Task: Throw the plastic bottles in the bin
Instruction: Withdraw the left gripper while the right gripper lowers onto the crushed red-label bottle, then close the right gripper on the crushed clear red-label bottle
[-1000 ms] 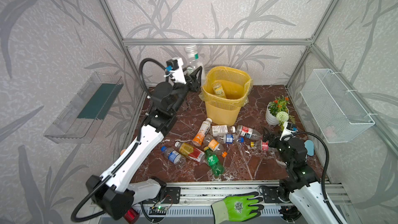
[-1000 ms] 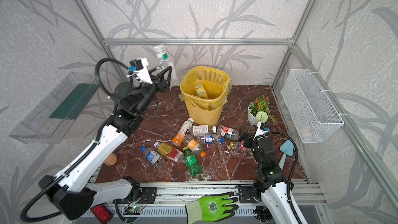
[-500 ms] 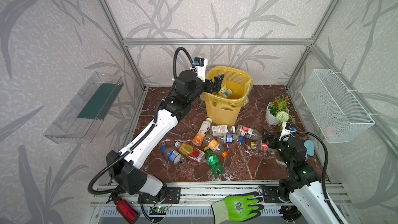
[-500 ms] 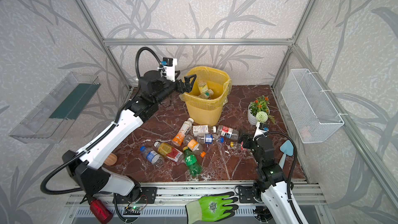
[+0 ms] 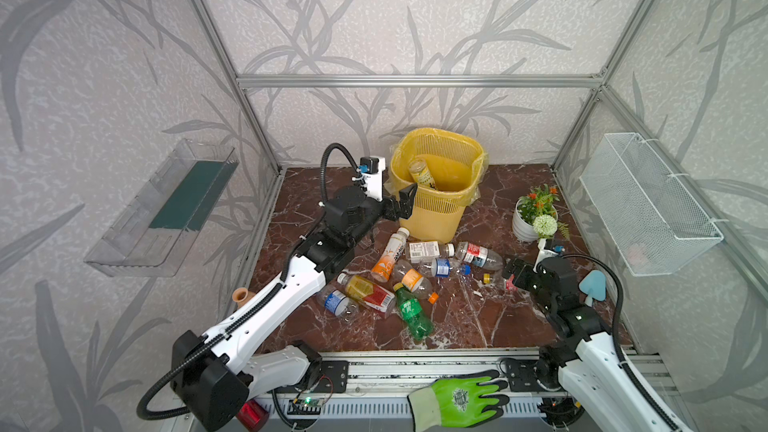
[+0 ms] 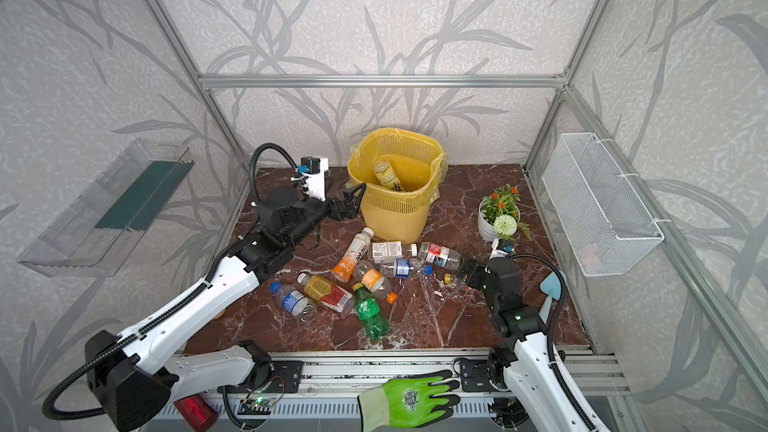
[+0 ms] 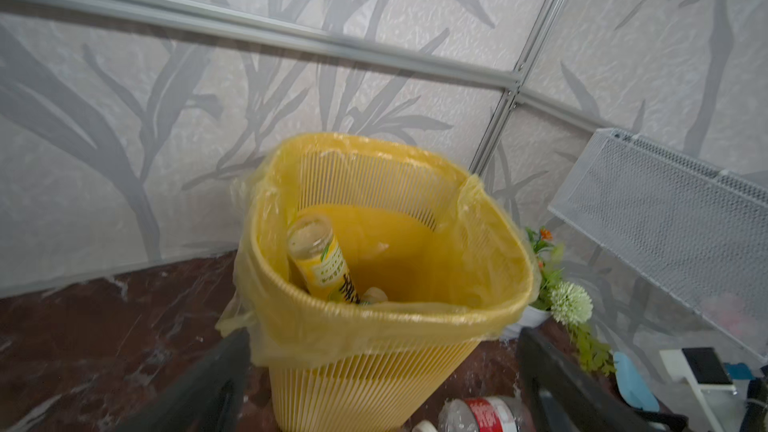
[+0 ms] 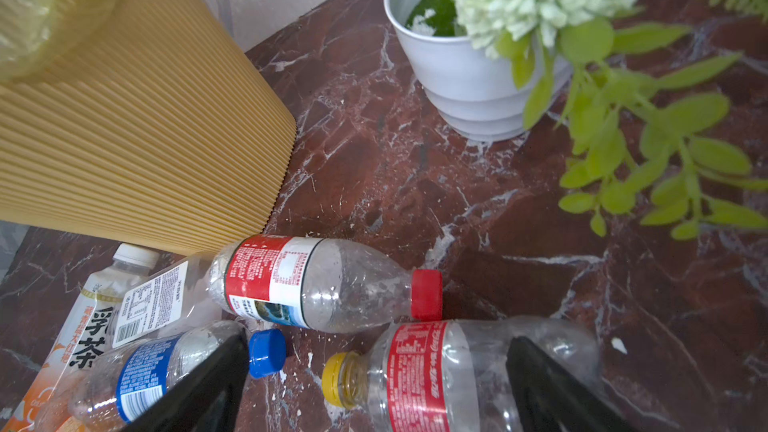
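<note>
1. Grey leaf-patterned walls and an aluminium frame [image 5: 415,81] enclose a red-brown marble surface [image 5: 478,317].
2. The bin [image 5: 432,218] stands at the back of the surface, with a yellow-labelled bottle [image 5: 420,174] leaning inside it.
3. The other plastic bottles [image 5: 409,280] lie scattered in front of the bin, mid-surface.
4. The left jaws stand wide apart and empty, just beside the bin's rim.
5. The right jaws stand wide apart, low over a yellow-capped bottle [image 8: 415,376], not closed on it.
6. A clear tray [image 5: 166,209] hangs on the left wall and a wire basket [image 5: 648,197] on the right wall.
7. A flower pot [image 5: 524,229] stands to the right of the bin.
</note>
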